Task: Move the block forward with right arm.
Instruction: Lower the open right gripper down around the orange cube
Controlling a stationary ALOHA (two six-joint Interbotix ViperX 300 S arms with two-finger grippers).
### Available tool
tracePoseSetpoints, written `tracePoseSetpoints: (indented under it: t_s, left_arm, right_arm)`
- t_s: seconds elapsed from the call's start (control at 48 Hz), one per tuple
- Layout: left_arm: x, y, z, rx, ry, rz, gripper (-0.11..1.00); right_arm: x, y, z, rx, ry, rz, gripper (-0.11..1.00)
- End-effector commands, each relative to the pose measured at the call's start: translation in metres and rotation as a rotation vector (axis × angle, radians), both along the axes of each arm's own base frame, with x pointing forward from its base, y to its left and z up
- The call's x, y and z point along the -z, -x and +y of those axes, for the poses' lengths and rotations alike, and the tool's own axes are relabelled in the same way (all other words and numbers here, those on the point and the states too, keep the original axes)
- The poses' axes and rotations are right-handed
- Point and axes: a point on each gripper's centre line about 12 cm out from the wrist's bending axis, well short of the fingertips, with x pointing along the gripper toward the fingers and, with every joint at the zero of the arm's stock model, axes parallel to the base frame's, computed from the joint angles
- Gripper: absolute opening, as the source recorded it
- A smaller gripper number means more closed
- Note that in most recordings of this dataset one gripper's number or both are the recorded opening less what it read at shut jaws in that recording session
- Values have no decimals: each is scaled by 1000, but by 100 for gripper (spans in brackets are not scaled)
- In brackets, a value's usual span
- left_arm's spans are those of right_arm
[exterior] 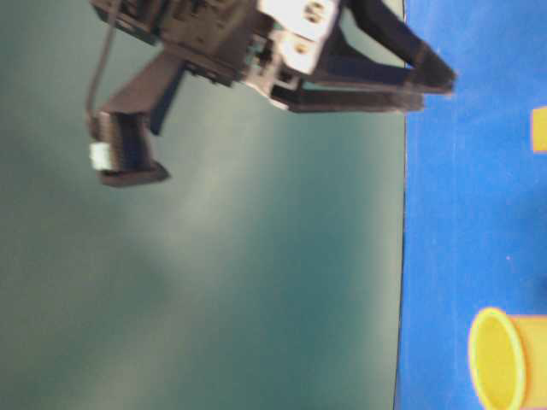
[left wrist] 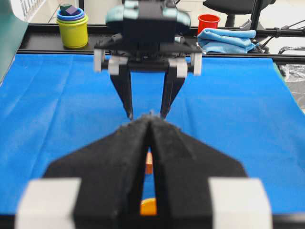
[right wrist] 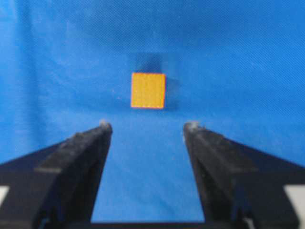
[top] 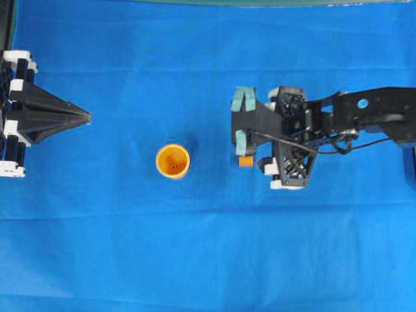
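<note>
Overhead: the right gripper (top: 242, 123) reaches in from the right, fingers spread, above the blue desk (top: 195, 247). The block (top: 245, 162) lies just beside its lower finger (top: 241, 142); a yellow cup (top: 173, 160) stands to the left. At the far left, the left gripper (top: 86, 117) has its fingers together.

Right wrist: the block (right wrist: 148, 90) lies free on the cloth beyond the parted fingers (right wrist: 90, 143).
</note>
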Motion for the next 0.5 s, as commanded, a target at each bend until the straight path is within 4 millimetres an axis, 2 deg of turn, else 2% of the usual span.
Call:
tracePoseSetpoints:
  t_s: [0.0, 0.271, 0.479]
  left_arm:
    - [-13, -3, 1, -3, -2, -29, 1]
    - [-13, -3, 1, -3, -2, -31, 1]
    - [-13, -3, 1, -3, -2, -31, 1]
  right_arm:
    - [-7, -8, 1, -11, 5, -38, 65]
    - [12, -15, 1, -24, 13, -23, 66]
    - [18, -25, 1, -24, 12, -49, 66]
